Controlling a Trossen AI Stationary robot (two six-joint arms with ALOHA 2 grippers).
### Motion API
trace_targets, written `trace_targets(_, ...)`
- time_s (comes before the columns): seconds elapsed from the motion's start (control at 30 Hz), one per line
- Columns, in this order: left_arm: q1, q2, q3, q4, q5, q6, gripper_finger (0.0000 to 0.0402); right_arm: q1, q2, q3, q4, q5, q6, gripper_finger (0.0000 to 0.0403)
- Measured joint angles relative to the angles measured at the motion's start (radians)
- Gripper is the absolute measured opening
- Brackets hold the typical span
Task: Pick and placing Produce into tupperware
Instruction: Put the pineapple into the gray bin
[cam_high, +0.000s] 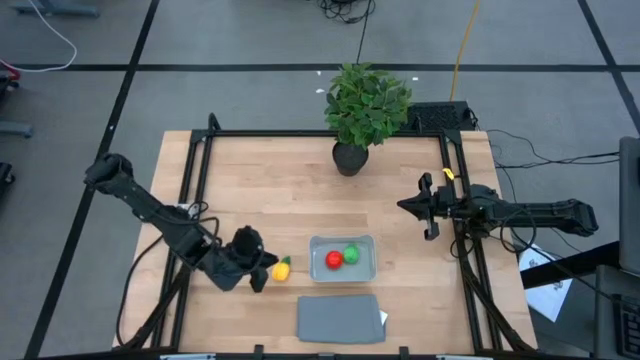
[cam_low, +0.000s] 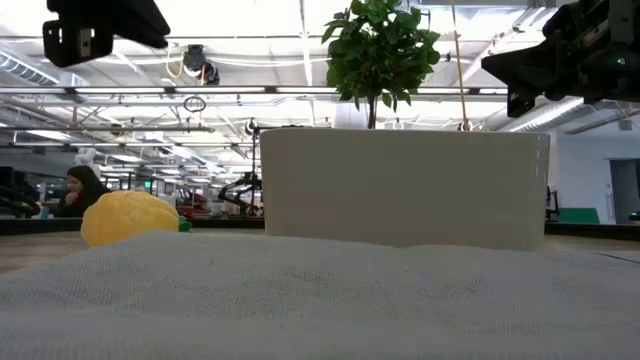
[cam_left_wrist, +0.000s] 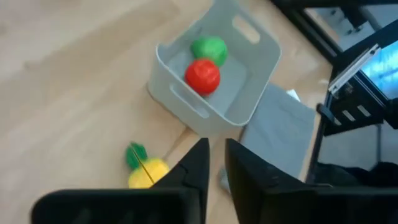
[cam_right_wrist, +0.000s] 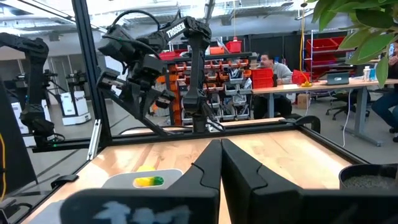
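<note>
- Grey cloth lies at the desk's front edge, tub (cam_high: 343, 258) just behind it holding red (cam_high: 334, 260) and green (cam_high: 351, 254) pieces.
- Yellow piece (cam_high: 282, 269) rests on the desk left of the tub, green tip toward it.
- Left gripper (cam_high: 260, 276), fingers narrowly apart, holds nothing, raised above the desk near the yellow piece.
- Right gripper (cam_high: 430, 206) waits closed near the right edge, far from it.

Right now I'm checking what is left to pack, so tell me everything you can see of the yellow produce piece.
The yellow produce piece is small, rounded and bumpy-skinned, looks like plastic, and has a green leafy tip. It lies on its side on the bare wooden table, outside the tupperware and beside its left wall. The left gripper is raised above the table near it, fingers slightly apart; they do not touch it.
</note>
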Motion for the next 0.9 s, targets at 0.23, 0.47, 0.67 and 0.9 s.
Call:
trace_targets(0.23, 0.066, 0.0, 0.003, -0.008, 0.205, -0.043, 0.0126, 0.0, 0.0, 0.0, 0.0, -0.002, -0.002, 0.0)
trace_targets(0.47, 0.095, 0.006, 0.003, -0.014, 0.299, -0.015, 0.0217, 0.0, 0.0, 0.0, 0.0, -0.004, -0.003, 0.0)
trace_targets(0.67, 0.117, 0.028, 0.003, -0.04, 0.344, -0.013, 0.0291, 0.0, 0.0, 0.0, 0.0, -0.005, -0.003, 0.0)
trace_targets(0.9, 0.164, 0.128, 0.003, -0.057, 0.548, -0.04, 0.0348, 0.0, 0.0, 0.0, 0.0, -0.005, -0.003, 0.0)
